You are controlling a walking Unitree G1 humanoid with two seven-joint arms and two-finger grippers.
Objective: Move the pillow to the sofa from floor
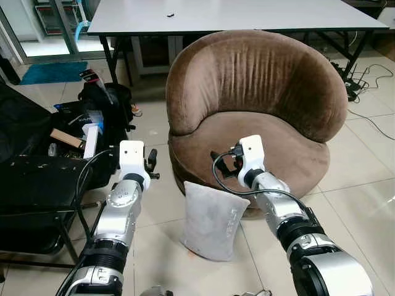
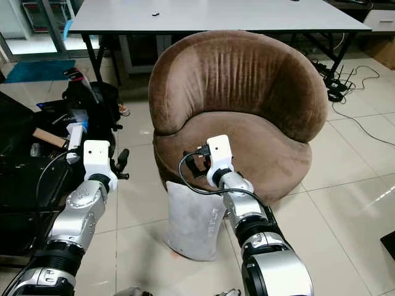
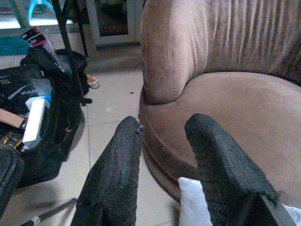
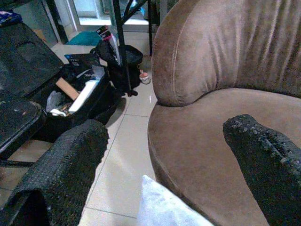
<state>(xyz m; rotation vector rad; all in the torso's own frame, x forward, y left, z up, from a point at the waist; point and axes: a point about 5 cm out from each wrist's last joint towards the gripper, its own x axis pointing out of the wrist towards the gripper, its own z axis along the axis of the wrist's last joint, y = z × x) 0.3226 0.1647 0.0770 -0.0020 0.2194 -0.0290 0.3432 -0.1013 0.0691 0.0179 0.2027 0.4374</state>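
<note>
A grey-white pillow [image 1: 210, 219] stands on edge on the tiled floor, leaning against the front of a round brown velvet sofa [image 1: 259, 92]. My right gripper [image 1: 225, 163] hovers just above the pillow's top edge at the sofa's front rim, fingers [image 4: 70, 155] spread wide and open. The pillow's corner [image 4: 164, 207] shows below them. My left gripper [image 1: 151, 163] is open, holding nothing, raised over the floor left of the pillow and sofa. Its fingers [image 3: 120, 165] point at the sofa's side, with a pillow corner [image 3: 193, 202] low between them.
An open black bag [image 1: 92, 123] of loose items and a black chair [image 1: 37, 185] crowd the left side. A grey table [image 1: 234, 12] stands behind the sofa. Cables [image 1: 364, 80] lie on the floor at the right. Bare tiles stretch in front of the pillow.
</note>
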